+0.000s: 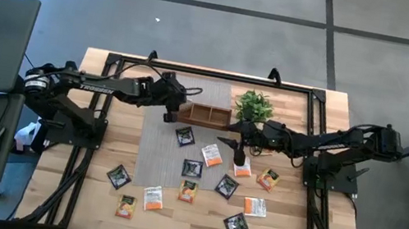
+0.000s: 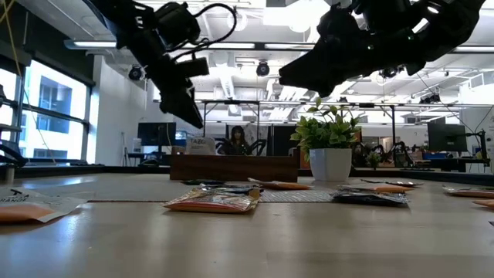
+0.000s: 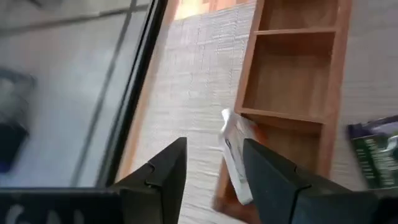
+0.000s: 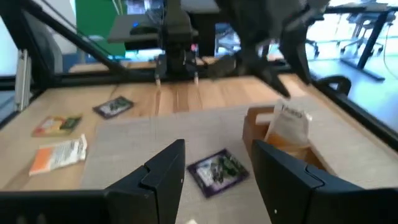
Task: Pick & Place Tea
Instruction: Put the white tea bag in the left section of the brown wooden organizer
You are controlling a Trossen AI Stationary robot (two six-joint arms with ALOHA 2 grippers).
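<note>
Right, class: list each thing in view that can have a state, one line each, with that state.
Light wooden compartment tray: one end compartment occupied, two empty.
White square tea sachet: standing tilted in that compartment.
Left end effector: open, above that sachet.
Right end effector: open, empty, above the wooden table.
Other small square tea sachets: lying flat, loose.
Small green potted plant: upright.

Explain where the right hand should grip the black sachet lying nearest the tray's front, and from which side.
That black sachet lies flat on the grey mat, apart from its neighbours. Probably best: the right hand comes straight down from above, open, and pinches two opposite edges. It is thin and flat, so a sideways approach has nothing to catch.
</note>
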